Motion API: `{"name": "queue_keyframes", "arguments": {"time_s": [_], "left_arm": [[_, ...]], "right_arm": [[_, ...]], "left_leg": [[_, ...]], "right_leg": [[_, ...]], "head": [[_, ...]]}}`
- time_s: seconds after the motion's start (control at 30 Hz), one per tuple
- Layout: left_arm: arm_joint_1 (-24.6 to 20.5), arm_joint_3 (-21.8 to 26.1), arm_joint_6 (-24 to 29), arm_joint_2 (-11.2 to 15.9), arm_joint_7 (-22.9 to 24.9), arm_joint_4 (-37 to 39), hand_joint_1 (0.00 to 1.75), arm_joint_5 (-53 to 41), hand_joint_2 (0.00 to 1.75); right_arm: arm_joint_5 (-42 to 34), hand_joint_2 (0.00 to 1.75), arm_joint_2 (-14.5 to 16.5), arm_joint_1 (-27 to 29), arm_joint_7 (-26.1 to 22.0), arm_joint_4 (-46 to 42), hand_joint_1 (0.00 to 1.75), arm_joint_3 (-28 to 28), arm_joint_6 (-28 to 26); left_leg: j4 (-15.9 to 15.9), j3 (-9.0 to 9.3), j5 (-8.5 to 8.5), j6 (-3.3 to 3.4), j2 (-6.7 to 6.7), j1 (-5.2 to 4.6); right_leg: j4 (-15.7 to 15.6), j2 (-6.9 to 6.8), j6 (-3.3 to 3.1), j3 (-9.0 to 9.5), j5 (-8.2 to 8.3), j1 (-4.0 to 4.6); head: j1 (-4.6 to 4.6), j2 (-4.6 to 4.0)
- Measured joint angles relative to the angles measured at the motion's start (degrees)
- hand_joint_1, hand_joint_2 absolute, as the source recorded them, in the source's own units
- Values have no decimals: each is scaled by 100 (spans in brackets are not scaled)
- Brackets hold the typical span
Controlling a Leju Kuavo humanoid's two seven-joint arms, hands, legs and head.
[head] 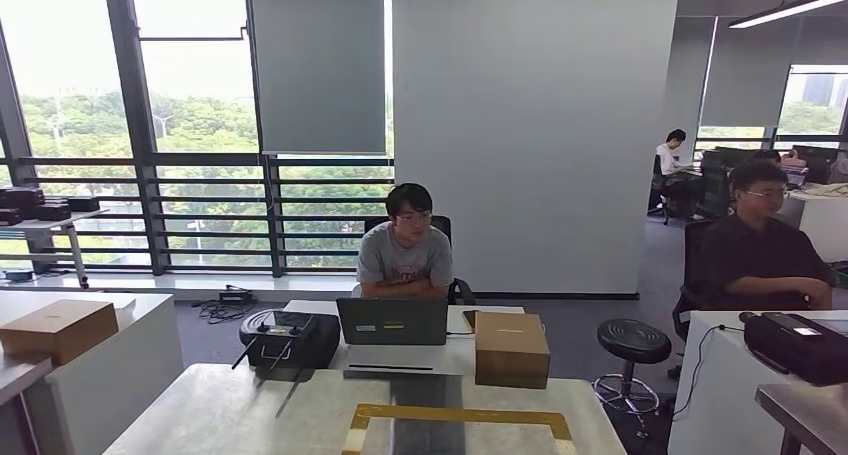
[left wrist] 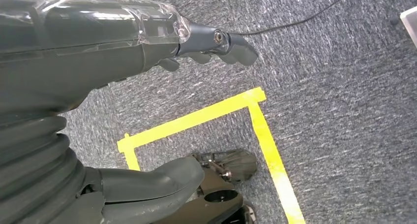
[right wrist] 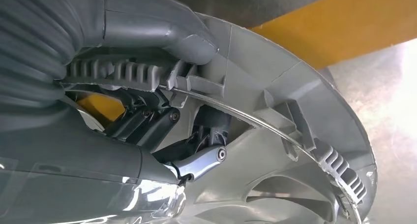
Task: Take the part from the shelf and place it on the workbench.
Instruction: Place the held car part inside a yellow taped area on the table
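— Where's my head camera looking?
— From high up, forward and down across the workbench (head: 250,405) toward the windows.
— And my left wrist?
— Just behind the left hand (left wrist: 147,47), facing the carpet (left wrist: 344,86) well beyond its fingers.
— Right wrist?
— Very close behind the right hand (right wrist: 162,101), against the part (right wrist: 295,150) it grips. I can't match any overlap.

No legible text, label, brand, number or sign on anything
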Motion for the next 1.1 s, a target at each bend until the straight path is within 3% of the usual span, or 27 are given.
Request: {"name": "queue_keyframes", "arguments": {"time_s": [0.17,0.3,0.63,0.83,1.1], "left_arm": [[4,-106,0,-43,88,0,0,-139,175],[-8,-189,0,-96,191,0,0,-264,175],[-118,-369,0,-286,175,0,0,-355,175],[-144,-454,0,-404,116,0,0,-353,175],[-141,-501,0,-527,72,0,0,-333,175]], "right_arm": [[355,175,182,-156,-577,248,175,95,-346],[824,175,540,-436,-1206,426,175,226,-503],[1266,175,1465,-903,-1703,1174,175,654,-510],[1241,175,1660,-1025,-1893,1644,175,787,-575],[1120,175,1696,-1080,-1982,2161,175,903,-602]], "left_leg": [[-1,3,0,0,12,0],[-1,10,0,0,40,2],[-3,10,0,0,41,16],[5,9,0,0,14,15],[6,10,2,2,-33,17]], "right_leg": [[0,2,1,3,1,1],[2,13,1,4,1,3],[0,15,0,5,1,3],[-6,10,2,12,2,2],[-19,-14,3,24,3,3]], "head": [[-1,-1],[-1,-1],[-1,-1],[0,-1],[0,-1]]}}
